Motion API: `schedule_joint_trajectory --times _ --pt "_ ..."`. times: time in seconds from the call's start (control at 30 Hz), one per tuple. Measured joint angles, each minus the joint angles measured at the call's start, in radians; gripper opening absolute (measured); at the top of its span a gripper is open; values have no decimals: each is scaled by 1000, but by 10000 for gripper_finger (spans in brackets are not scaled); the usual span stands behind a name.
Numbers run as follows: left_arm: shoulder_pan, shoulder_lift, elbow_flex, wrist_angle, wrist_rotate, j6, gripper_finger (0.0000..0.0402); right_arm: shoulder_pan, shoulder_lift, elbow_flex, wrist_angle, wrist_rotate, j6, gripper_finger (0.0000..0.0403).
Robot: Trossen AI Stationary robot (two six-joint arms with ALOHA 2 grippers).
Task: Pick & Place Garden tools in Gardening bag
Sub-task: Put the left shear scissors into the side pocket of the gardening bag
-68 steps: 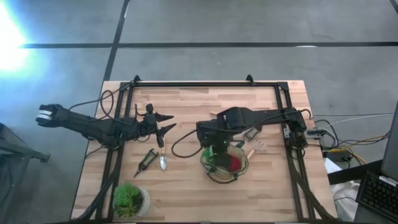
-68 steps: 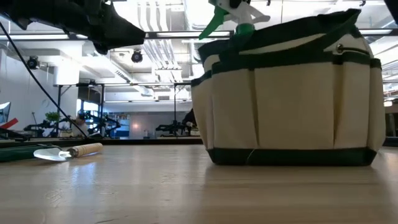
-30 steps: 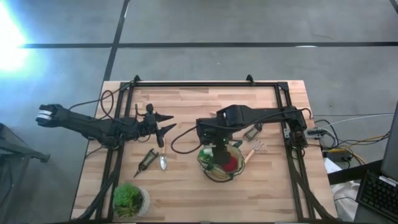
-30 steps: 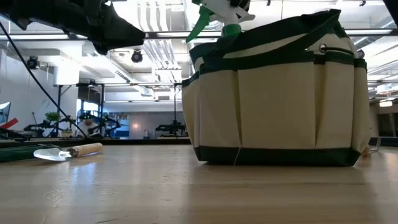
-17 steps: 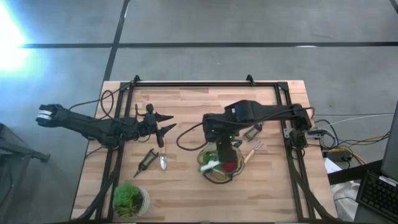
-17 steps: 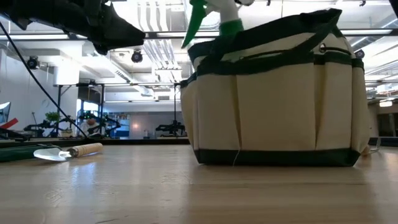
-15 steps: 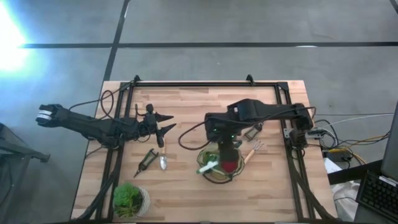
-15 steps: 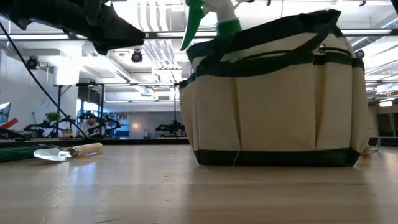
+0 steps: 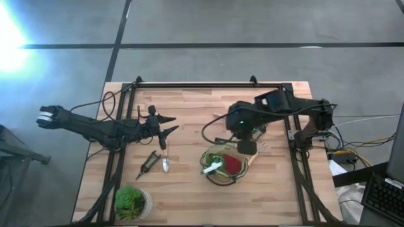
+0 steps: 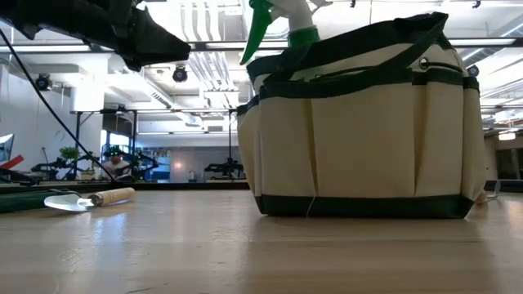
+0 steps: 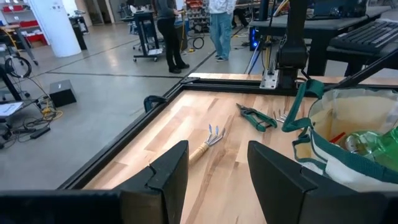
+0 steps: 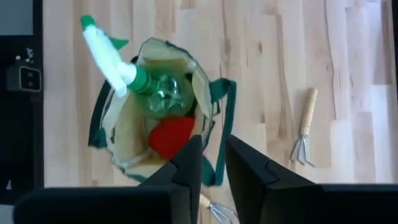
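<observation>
The gardening bag (image 9: 211,155) stands on the table right of centre, olive-tan with dark green trim (image 10: 359,147). A green spray bottle (image 12: 155,93) stands in it, its white nozzle sticking out over the rim (image 10: 294,20). A pink-red item (image 12: 171,137) lies beside the bottle. My right gripper (image 12: 212,146) hangs above the bag's right side (image 9: 246,148), pointing down, its fingers a little apart with nothing between them. My left gripper (image 9: 165,132) waits open left of centre (image 11: 217,155). A silver trowel (image 9: 165,164) and a dark tool (image 9: 149,162) lie on the table left of the bag.
A rake fork (image 12: 305,124) and dark pruners (image 11: 256,117) lie on the table right of the bag. A leafy plant in a pale pot (image 9: 131,202) stands at the near left corner. A black frame (image 9: 189,85) runs along the table's edges.
My right gripper has risen and gone a little toward the table's far right, still above the bag's edge. The spray bottle stays in the bag with its nozzle over the left rim. The bag has shifted slightly to the left.
</observation>
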Motion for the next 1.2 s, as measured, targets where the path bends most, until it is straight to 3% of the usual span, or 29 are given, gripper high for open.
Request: schedule_joint_trajectory --times 0.2,0.3,0.5,0.67,0.97,1.2 --pt "0 0 0 -6 0 -15 168 0 -109 -179 10 78 51 25" --pt "0 0 0 -7 0 -46 168 0 -182 -314 31 132 96 12" --pt "0 0 46 -86 0 -93 168 0 -347 -612 144 135 169 8" --pt "0 0 146 -329 0 -178 168 -1 -485 -809 263 135 223 8" --pt "-1 24 382 -997 12 -532 168 -1 -649 -1024 481 136 228 8" --pt "-19 96 414 -1228 123 -769 167 -1 -680 -1108 541 136 228 8"
